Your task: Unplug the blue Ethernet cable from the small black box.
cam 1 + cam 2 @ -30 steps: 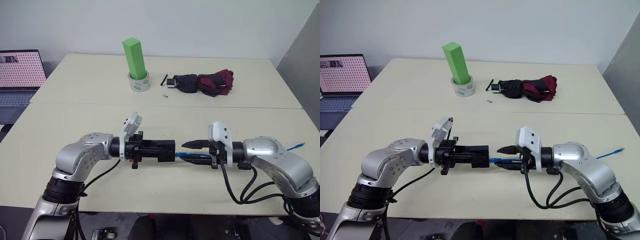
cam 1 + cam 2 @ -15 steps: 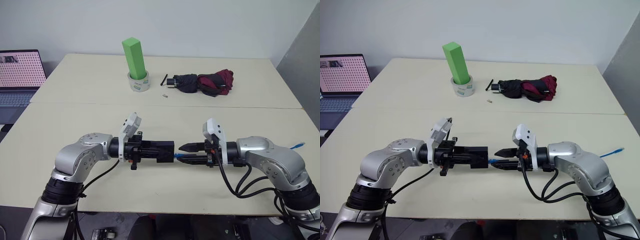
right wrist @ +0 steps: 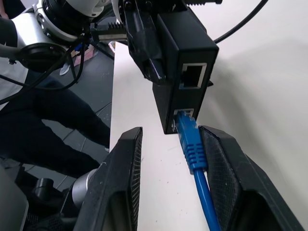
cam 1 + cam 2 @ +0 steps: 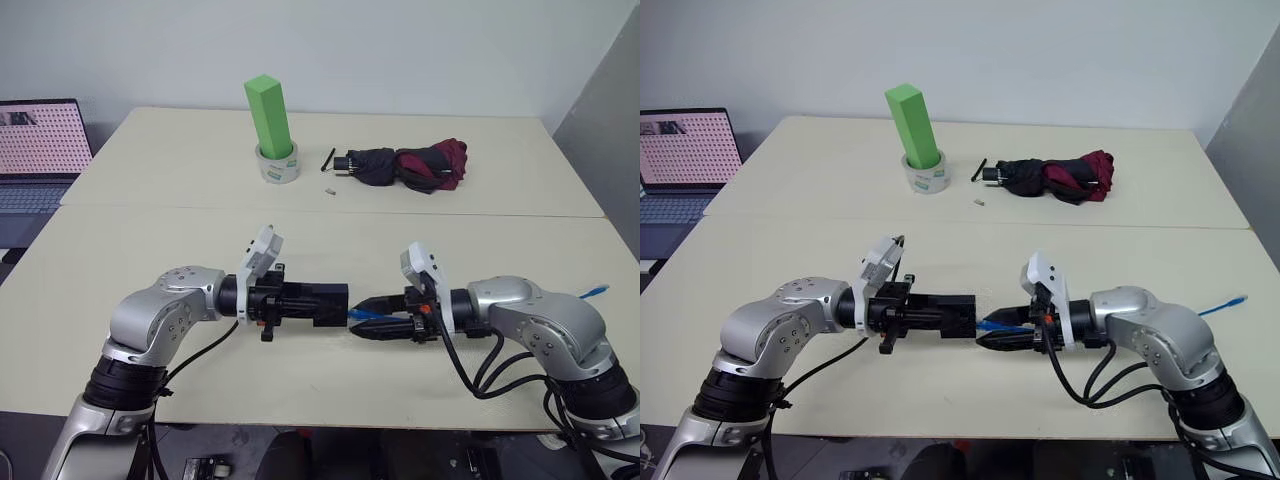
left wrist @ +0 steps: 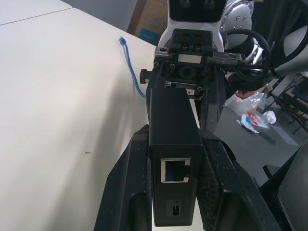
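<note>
The small black box [image 4: 322, 300] is held level above the near table, with my left gripper [image 4: 300, 302] shut on its two long sides. In the left wrist view the box [image 5: 171, 115] shows an empty port facing the camera. The blue Ethernet cable [image 3: 191, 139] is plugged into the lower port of the box's far end. My right gripper [image 4: 368, 325] faces the box from the right. It is open, its fingers [image 3: 126, 163] standing on either side of the plug. The cable lies close to one finger. Its free end [image 4: 597, 291] rests at the table's right edge.
On the far table a green block [image 4: 268, 112] stands upright in a roll of tape [image 4: 279, 167], with a folded black-and-maroon umbrella [image 4: 412, 166] to its right. A laptop [image 4: 36, 150] sits beyond the table's left edge. A seam [image 4: 450, 214] joins the two tables.
My right wrist has turned a little, with its fingers still on either side of the cable's plug. The left gripper and the box have stayed still.
</note>
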`<move>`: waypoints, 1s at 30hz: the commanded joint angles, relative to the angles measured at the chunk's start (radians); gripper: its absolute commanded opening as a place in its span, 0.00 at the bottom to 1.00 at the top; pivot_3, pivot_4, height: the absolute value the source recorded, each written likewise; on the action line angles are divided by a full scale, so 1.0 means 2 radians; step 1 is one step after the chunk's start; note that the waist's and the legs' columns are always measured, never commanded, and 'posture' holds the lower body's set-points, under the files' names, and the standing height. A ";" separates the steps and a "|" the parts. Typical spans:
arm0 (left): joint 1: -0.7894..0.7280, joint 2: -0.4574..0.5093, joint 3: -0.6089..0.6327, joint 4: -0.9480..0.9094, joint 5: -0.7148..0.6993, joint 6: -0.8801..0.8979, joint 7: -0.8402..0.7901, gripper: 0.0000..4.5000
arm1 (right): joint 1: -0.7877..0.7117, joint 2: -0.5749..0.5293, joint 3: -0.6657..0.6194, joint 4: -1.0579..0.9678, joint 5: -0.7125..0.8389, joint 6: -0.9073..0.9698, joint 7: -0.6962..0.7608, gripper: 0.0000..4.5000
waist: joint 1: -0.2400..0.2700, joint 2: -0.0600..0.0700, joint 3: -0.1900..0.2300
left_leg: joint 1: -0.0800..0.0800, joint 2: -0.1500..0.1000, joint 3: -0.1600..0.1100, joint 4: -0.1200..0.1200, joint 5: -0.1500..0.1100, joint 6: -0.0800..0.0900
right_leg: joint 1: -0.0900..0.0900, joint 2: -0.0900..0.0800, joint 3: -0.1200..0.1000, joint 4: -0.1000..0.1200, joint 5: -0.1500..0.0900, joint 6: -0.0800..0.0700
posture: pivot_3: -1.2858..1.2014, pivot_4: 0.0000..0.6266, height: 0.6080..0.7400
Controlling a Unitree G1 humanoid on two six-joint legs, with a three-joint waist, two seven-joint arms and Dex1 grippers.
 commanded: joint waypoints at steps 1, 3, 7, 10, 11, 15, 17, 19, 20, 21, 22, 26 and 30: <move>-0.001 0.002 0.004 -0.018 -0.002 -0.011 -0.002 0.18 | -0.007 -0.009 -0.009 -0.014 0.010 0.000 0.012 0.43 | 0.000 0.000 0.000 | 0.000 0.000 0.000 0.000 0.000 0.000 | 0.000 0.000 0.000 0.000 0.000 0.000 | 0.52 0.24 1.00; -0.001 0.001 0.005 -0.018 -0.003 -0.011 -0.001 0.18 | -0.008 -0.007 -0.010 -0.013 0.009 -0.002 0.010 0.43 | 0.000 0.000 0.000 | 0.000 0.000 0.000 0.000 0.000 0.000 | 0.000 0.000 0.000 0.000 0.000 0.000 | 0.52 0.24 1.00; 0.000 0.001 0.005 -0.020 -0.004 -0.010 0.000 0.18 | -0.010 0.006 -0.004 -0.008 0.004 -0.007 0.002 0.43 | 0.000 0.000 0.000 | 0.000 0.000 0.000 0.000 0.000 0.000 | 0.000 0.000 0.000 0.000 0.000 0.000 | 0.52 0.24 1.00; 0.000 0.001 0.004 -0.023 -0.004 -0.009 -0.001 0.18 | -0.010 0.013 -0.003 -0.004 0.003 -0.007 0.000 0.43 | 0.000 0.000 0.000 | 0.000 0.000 0.000 0.000 0.000 0.000 | 0.000 0.000 0.000 0.000 0.000 0.000 | 0.52 0.24 1.00; 0.001 0.001 0.004 -0.023 -0.004 -0.009 -0.001 0.18 | -0.010 0.015 -0.004 -0.002 0.003 -0.007 -0.001 0.43 | 0.000 0.000 0.000 | 0.000 0.000 0.000 0.000 0.000 0.000 | 0.000 0.000 0.000 0.000 0.000 0.000 | 0.52 0.24 1.00; 0.003 0.000 0.003 -0.027 -0.005 -0.008 0.000 0.18 | -0.013 0.018 -0.003 0.005 0.000 -0.009 0.001 0.43 | 0.000 0.000 0.000 | 0.000 0.000 0.000 0.000 0.000 0.000 | 0.000 0.000 0.000 0.000 0.000 0.000 | 0.52 0.24 1.00; 0.004 0.000 0.003 -0.029 -0.005 -0.007 0.001 0.18 | -0.014 0.018 -0.002 0.008 -0.001 -0.010 0.003 0.43 | 0.000 0.000 0.000 | 0.000 0.000 0.000 0.000 0.000 0.000 | 0.000 0.000 0.000 0.000 0.000 0.000 | 0.52 0.24 1.00; 0.005 0.000 0.002 -0.030 -0.005 -0.007 0.001 0.18 | -0.015 0.017 -0.001 0.009 -0.001 -0.010 0.005 0.43 | 0.000 0.000 0.000 | 0.000 0.000 0.000 0.000 0.000 0.000 | 0.000 0.000 0.000 0.000 0.000 0.000 | 0.52 0.24 1.00; 0.005 0.000 0.002 -0.030 -0.005 -0.007 0.001 0.18 | -0.015 0.016 -0.001 0.010 -0.002 -0.010 0.005 0.43 | 0.000 0.000 0.000 | 0.000 0.000 0.000 0.000 0.000 0.000 | 0.000 0.000 0.000 0.000 0.000 0.000 | 0.52 0.24 1.00; 0.005 0.000 0.002 -0.030 -0.005 -0.006 0.001 0.18 | -0.015 0.015 0.000 0.010 -0.002 -0.011 0.007 0.43 | 0.000 0.000 0.000 | 0.000 0.000 0.000 0.000 0.000 0.000 | 0.000 0.000 0.000 0.000 0.000 0.000 | 0.52 0.24 1.00; 0.005 0.000 0.003 -0.030 -0.005 -0.006 0.002 0.18 | -0.016 0.014 0.001 0.011 -0.003 -0.011 0.008 0.43 | 0.000 0.000 0.000 | 0.000 0.000 0.000 0.000 0.000 0.000 | 0.000 0.000 0.000 0.000 0.000 0.000 | 0.52 0.24 1.00; 0.007 0.003 0.003 -0.032 -0.006 -0.005 0.000 0.18 | -0.017 0.011 0.002 0.011 -0.004 -0.011 0.012 0.34 | 0.000 0.000 0.000 | 0.000 0.000 0.000 0.000 0.000 0.000 | 0.000 0.000 0.000 0.000 0.000 0.000 | 0.52 0.24 1.00; 0.007 0.004 0.003 -0.033 -0.005 -0.005 0.000 0.18 | -0.019 0.007 0.002 0.013 -0.005 -0.011 0.017 0.13 | 0.000 0.000 0.000 | 0.000 0.000 0.000 0.000 0.000 0.000 | 0.000 0.000 0.000 0.000 0.000 0.000 | 0.52 0.24 1.00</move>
